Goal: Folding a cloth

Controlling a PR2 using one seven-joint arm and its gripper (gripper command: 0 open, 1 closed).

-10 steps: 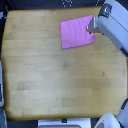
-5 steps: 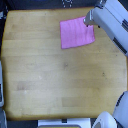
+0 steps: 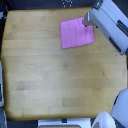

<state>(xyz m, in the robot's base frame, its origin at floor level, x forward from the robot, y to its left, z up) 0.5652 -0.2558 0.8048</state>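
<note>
— On the table [image 3: 60, 75], what do we have, biggest thing first?

— Wood top filling most of the view, bare over most of its surface. The robot's arm [image 3: 111, 25] comes in from the upper corner on the exterior view's right, pale grey, reaching down toward the far edge.

— And the cloth?

— The cloth [image 3: 76, 33] lies flat near the far edge, toward the exterior view's right. It looks like one spread layer, roughly square, slightly turned against the table's edges. I see no crease or doubled-over flap.

— So the fold hasn't begun?

— That's my reading: nothing folded yet, the whole fold still to do. At most the approach or first grasp is under way.

— What about the end effector?

— The end effector [image 3: 88, 21] sits at the cloth's upper corner on the exterior view's right, touching or just above it. The picture is too blurred to separate its fingers, so I cannot tell whether it is spread, closed, or already pinching the corner.
</note>
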